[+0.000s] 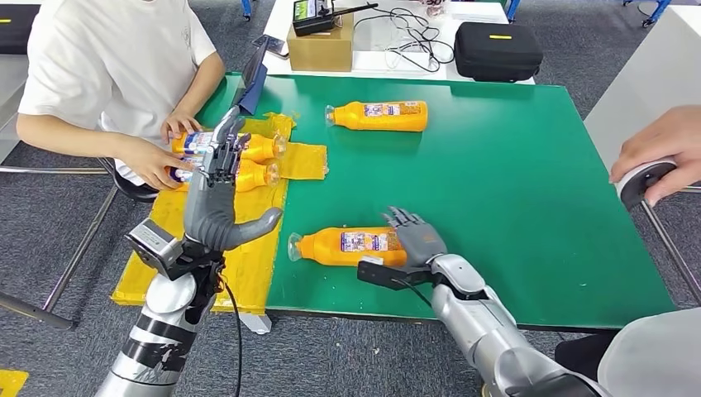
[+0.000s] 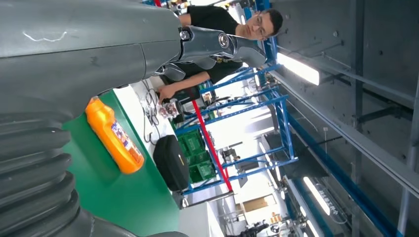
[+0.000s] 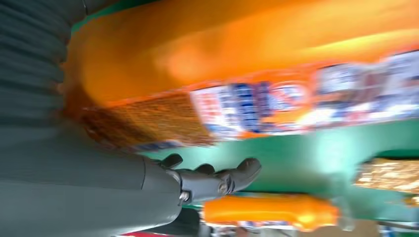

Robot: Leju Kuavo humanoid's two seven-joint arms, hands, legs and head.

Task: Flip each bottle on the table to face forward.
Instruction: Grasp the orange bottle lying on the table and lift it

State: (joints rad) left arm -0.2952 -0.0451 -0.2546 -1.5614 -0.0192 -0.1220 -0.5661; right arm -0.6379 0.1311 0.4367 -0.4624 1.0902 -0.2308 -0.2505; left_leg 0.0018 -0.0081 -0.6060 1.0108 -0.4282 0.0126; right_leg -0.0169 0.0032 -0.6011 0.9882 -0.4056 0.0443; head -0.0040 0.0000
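An orange bottle (image 1: 347, 246) lies on its side near the front edge of the green table (image 1: 512, 190), cap to the left. My right hand (image 1: 417, 236) is moving at its base end with fingers spread; close up the bottle (image 3: 247, 64) is blurred and the thumb (image 3: 212, 180) stands clear of it. A second orange bottle (image 1: 379, 116) (image 2: 114, 138) (image 3: 272, 210) lies at the table's far middle. Two more bottles (image 1: 248, 161) lie on yellow cloth (image 1: 248, 265) at the left under a person's hands. My left hand (image 1: 216, 194) is raised, open and empty.
A person in a white shirt (image 1: 116, 58) sits at the left edge. Another person's hand (image 1: 657, 153) rests on a round object at the right. Behind the table stand a cardboard box (image 1: 321, 45), cables and a black case (image 1: 498, 50) (image 2: 170, 163).
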